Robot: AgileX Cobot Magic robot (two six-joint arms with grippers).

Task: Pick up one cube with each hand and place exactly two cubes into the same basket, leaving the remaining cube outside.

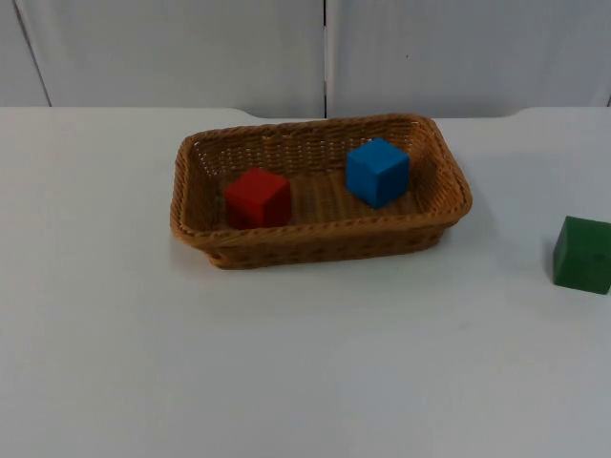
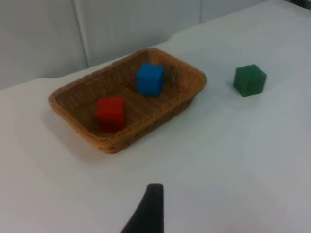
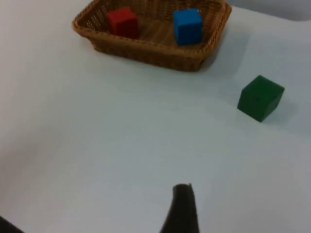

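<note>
A woven wicker basket (image 1: pixel 196 229) stands at the back middle of the table. Inside it a red cube (image 1: pixel 258 197) rests at its left end and a blue cube (image 1: pixel 377 172) at its right end, apart from each other. A green cube (image 1: pixel 582 254) sits alone on the table at the far right, outside the basket. My left gripper (image 2: pixel 148 213) hangs back above the bare table, well short of the basket (image 2: pixel 146 131), red cube (image 2: pixel 111 113) and blue cube (image 2: pixel 149 79). My right gripper (image 3: pixel 181 211) also waits over bare table, away from the green cube (image 3: pixel 260 97) and basket (image 3: pixel 146 51).
The white table top (image 1: pixel 286 363) runs wide in front of the basket. The grey partition wall (image 1: pixel 325 48) closes the far edge just behind the basket.
</note>
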